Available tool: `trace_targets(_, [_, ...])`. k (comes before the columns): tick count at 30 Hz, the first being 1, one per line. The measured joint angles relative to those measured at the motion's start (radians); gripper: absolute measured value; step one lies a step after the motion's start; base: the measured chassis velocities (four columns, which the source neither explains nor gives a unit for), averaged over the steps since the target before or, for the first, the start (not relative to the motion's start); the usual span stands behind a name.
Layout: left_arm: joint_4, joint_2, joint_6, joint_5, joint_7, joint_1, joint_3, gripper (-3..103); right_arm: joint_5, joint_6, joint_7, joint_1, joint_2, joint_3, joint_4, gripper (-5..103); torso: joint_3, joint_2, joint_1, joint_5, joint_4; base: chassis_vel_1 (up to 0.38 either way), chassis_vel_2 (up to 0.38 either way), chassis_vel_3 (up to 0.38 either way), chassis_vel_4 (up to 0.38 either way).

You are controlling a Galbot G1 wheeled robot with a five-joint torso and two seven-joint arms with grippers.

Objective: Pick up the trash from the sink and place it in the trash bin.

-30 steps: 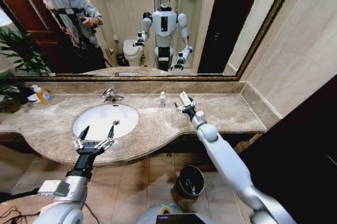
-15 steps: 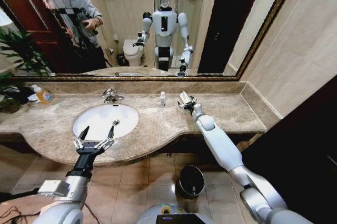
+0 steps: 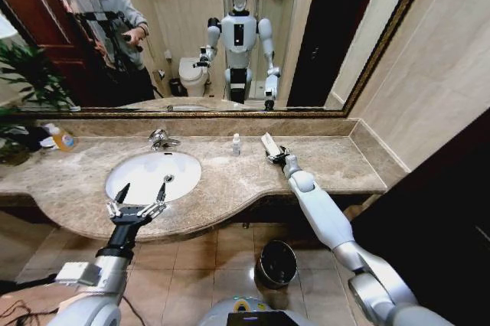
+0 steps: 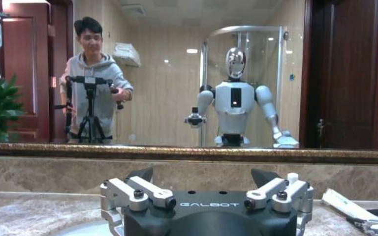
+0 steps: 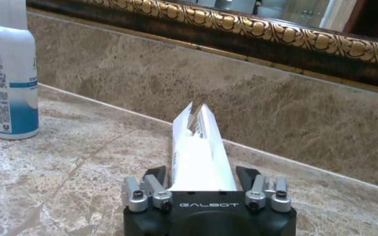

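The beige-brown marble counter (image 3: 230,177) is spreading across the head view beneath a wide gold-framed mirror (image 3: 199,35), and the white oval sink (image 3: 153,175) is sitting in its left half with the chrome faucet (image 3: 161,139) standing at the basin's back rim. Down on the tiled floor, the small round dark trash bin (image 3: 276,263) is standing just in front of the counter's edge, near the robot's base and below the right arm. That right arm is reaching out over the counter to the right of the sink, and the right end effector (image 3: 271,148) is closing on a flat white packet (image 5: 199,157) with its jaws still mostly open around the packet's lower end; the packet is sticking out beyond the fingers, near the back wall of the counter. Just beside it, toward the sink, a tiny white bottle with a blue band (image 3: 236,144) is standing upright on the counter, apart from the packet. The left end effector (image 3: 138,200) is hovering over the front rim of the sink with its dark fingertips (image 3: 122,193) spread wide and holding nothing. At the far left of the counter, a bottle with an orange label (image 3: 63,139) is standing beside a green plant (image 3: 23,81).
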Motion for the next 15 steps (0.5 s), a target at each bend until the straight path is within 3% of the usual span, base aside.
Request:
trace_targets(6, [0.0, 0.0, 0.0, 0.0, 0.0, 0.0, 0.0, 100, 0.008, 0.01, 0.001, -0.014, -0.006, 0.006, 0.017, 60, 0.0, 0.0, 0.0, 0.0, 0.0, 0.0, 0.0, 0.0, 0.0])
trace_targets(7, [0.0, 0.0, 0.0, 0.0, 0.0, 0.0, 0.0, 100, 0.011, 0.014, 0.005, -0.018, -0.006, 0.01, 0.02, 52, 0.0, 0.0, 0.0, 0.0001, -0.0001, 0.0, 0.0, 0.0, 0.0])
trace_targets(9, [0.0, 0.0, 0.0, 0.0, 0.0, 0.0, 0.0, 100, 0.013, 0.015, 0.006, -0.02, -0.006, 0.013, 0.021, 52, 0.0, 0.0, 0.0, 0.0, 0.0, 0.0, 0.0, 0.0, 0.0])
trace_targets(15, [0.0, 0.0, 0.0, 0.0, 0.0, 0.0, 0.0, 100, 0.03, 0.021, 0.014, -0.031, -0.017, 0.019, 0.041, 33, 0.0, 0.0, 0.0, 0.0001, 0.0, 0.0, 0.0, 0.0, 0.0])
